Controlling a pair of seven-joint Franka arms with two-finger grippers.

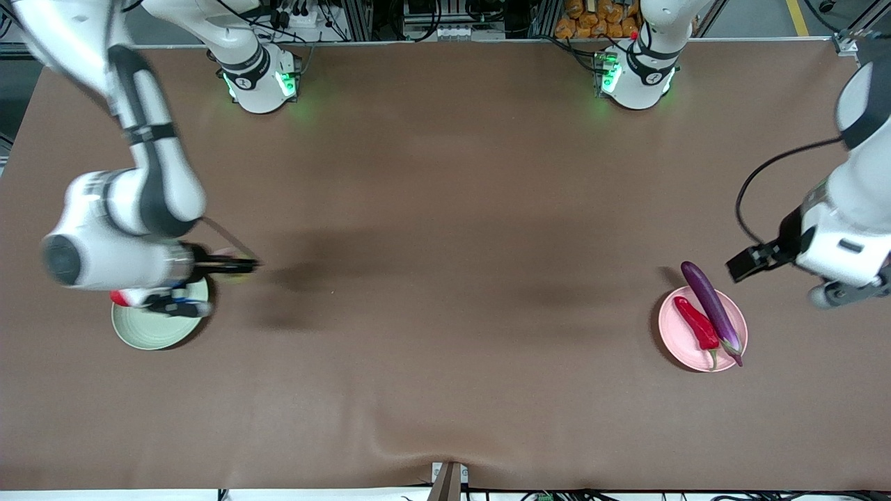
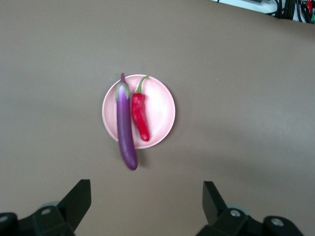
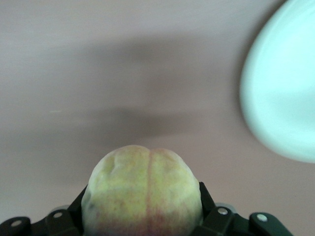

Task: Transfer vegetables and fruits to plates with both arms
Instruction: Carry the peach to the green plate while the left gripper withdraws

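My right gripper [image 1: 240,264] is shut on the yellowish-green, pink-blushed peach [image 3: 145,196] and holds it over bare table just beside the pale green plate [image 1: 156,332]. A red patch at that plate's rim, likely the apple [image 1: 120,298], is mostly hidden under the right wrist. The pale pink plate [image 1: 679,332] carries the purple eggplant [image 1: 711,306], whose ends overhang the rim, and the red chili pepper [image 1: 696,323] beside it. My left gripper [image 1: 748,263] hangs open and empty over the table beside the pink plate; its wrist view shows the plate [image 2: 160,105], eggplant [image 2: 125,130] and chili [image 2: 140,114].
Brown cloth covers the whole table [image 1: 445,209]. The two arm bases [image 1: 261,80] [image 1: 637,73] stand along the robots' edge. A small bracket [image 1: 449,480] sits at the table edge nearest the front camera.
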